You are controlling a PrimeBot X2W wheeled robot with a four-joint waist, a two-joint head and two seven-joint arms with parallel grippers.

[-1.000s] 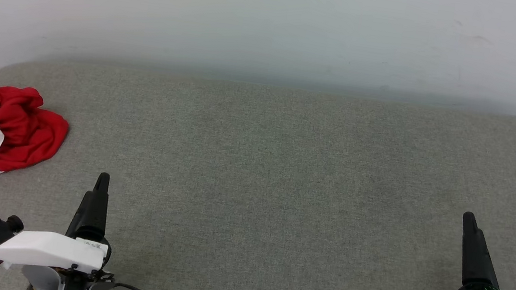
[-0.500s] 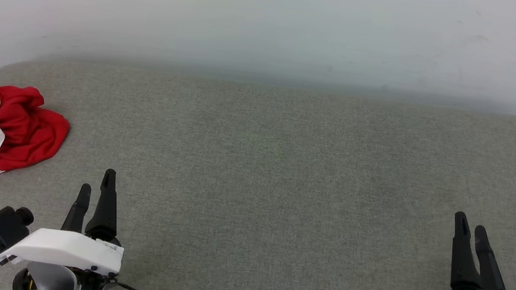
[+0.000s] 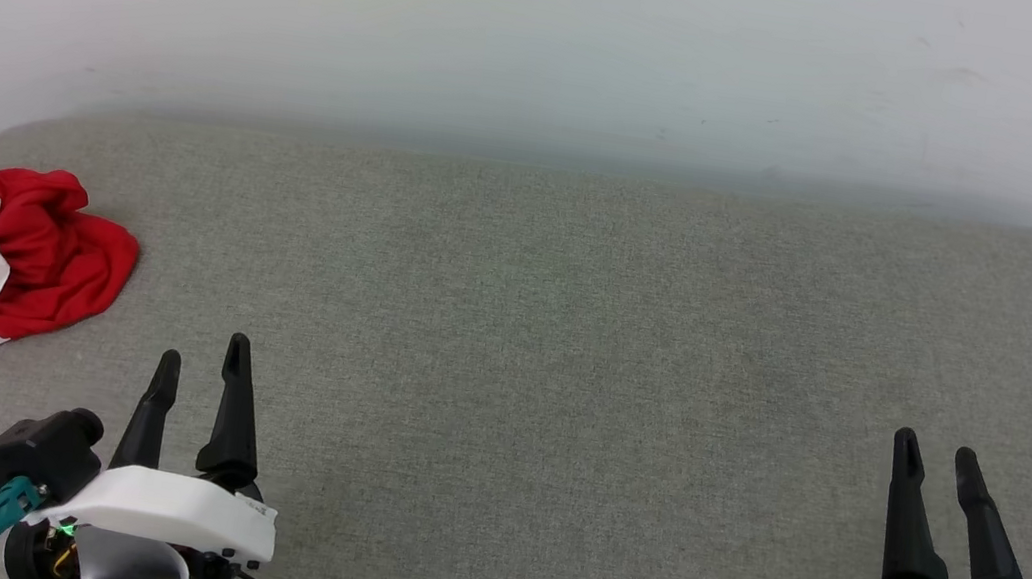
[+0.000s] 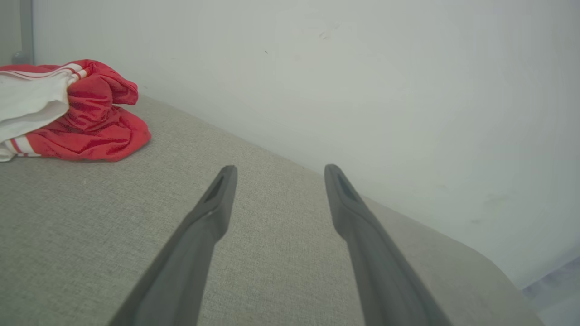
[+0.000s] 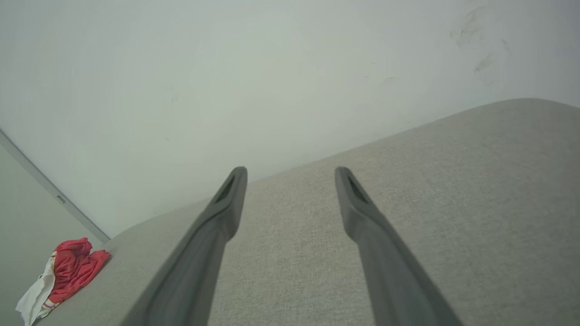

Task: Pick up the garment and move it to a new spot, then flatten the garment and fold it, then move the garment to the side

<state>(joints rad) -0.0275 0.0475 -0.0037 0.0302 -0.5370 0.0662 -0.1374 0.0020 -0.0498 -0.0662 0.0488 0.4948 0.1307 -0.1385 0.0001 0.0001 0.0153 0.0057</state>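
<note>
At left edge of grey upholstered surface (image 3: 550, 335), toward far-left corner: garment (image 3: 26, 256) lies crumpled, red heap with white sleeve spilling to the edge, nothing touching it.

Progress, judged from this: nothing done. Pickup, move, flattening, folding and final shift aside all left.

Left gripper (image 3: 204, 350) at near edge, fingers spread, empty, pointing toward far edge. Garment off to its left, apart.

Right gripper (image 3: 936, 447) by near-right corner, fingers likewise spread, empty, well apart from garment.
</note>
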